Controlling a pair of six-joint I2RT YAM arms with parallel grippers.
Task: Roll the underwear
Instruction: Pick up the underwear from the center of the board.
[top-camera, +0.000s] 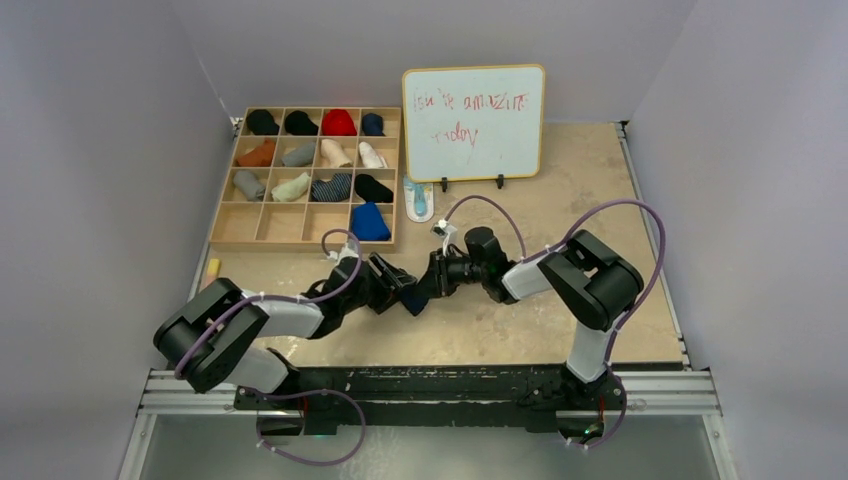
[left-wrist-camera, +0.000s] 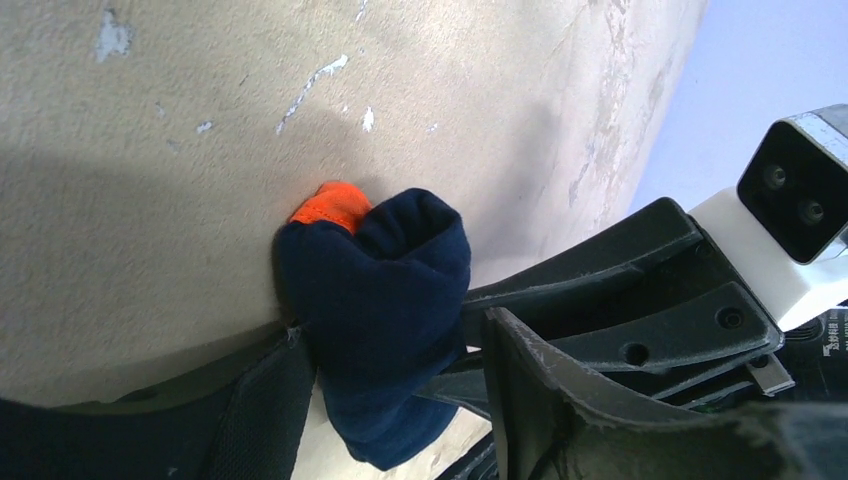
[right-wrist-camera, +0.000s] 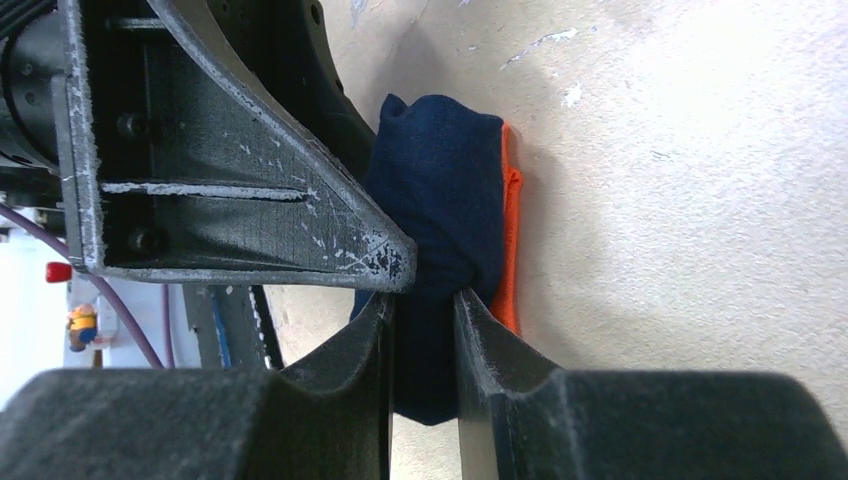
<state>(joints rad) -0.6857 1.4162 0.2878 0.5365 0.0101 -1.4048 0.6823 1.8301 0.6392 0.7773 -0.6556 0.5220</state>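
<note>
1. The worktop (top-camera: 600, 200) carries everything. I work at its middle, a little toward 6 o'clock, where both my arms can reach the same spot.
2. The wooden tray (top-camera: 225, 225) sits at 10 o'clock. Most of its compartments hold small rolled bundles, so I judge it to be where finished rolls go. Most of the row of cells on its near side is bare.
3. The whiteboard (top-camera: 475, 120) stands at 12 o'clock, well apart from the work.
4. My right hand (right-wrist-camera: 425, 300) comes in from 3 o'clock. Its fingers are nearly together and pinch a fold of the navy brief (right-wrist-camera: 440, 190), which I judge stops the roll from springing loose.
5. My left hand (left-wrist-camera: 390, 360) comes in from 8 o'clock. Its fingers stand fairly wide on either side of the bundle. I cannot tell whether they press on it or only bracket it.
6. The navy brief lies on the worktop between my two hands, bunched into a thick, rounded wad. It looks to me mostly rolled, though not yet tidy.
7. The orange trim (left-wrist-camera: 330, 205) peeks out at the wad's far edge, against the worktop. That loose end could let the roll unwind once I let go.
</note>
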